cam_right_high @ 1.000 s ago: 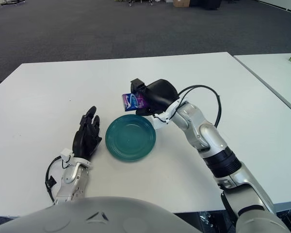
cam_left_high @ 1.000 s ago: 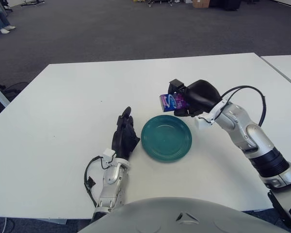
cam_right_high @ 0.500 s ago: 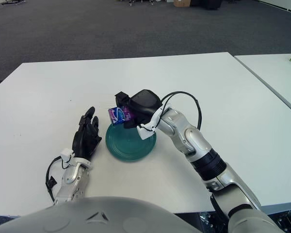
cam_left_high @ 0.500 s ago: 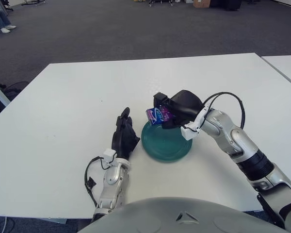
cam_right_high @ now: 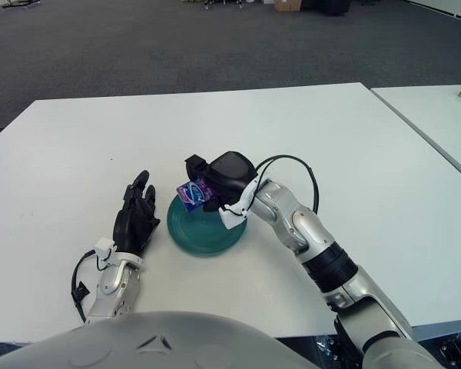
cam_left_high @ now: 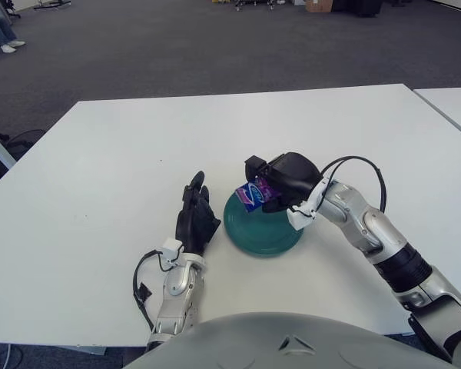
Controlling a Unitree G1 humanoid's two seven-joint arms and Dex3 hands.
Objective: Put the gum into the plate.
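Near frame centre your right hand (cam_left_high: pixel 280 181) grips the tilted purple-and-blue gum pack (cam_left_high: pixel 253 194) over the left part of the teal plate (cam_left_high: pixel 273 234), while your left hand (cam_left_high: pixel 194 219) hovers open-fingered above the table (cam_left_high: pixel 100 154) just left of it.

**Gum pack over the green plate**

The gum (cam_left_high: pixel 251 193) is a small purple and blue pack with a white swirl on its face, tilted, near the middle of the frame. It is above the upper left part of the plate (cam_left_high: pixel 270 235), a round, dark green dish with a raised rim, lying flat just below centre.
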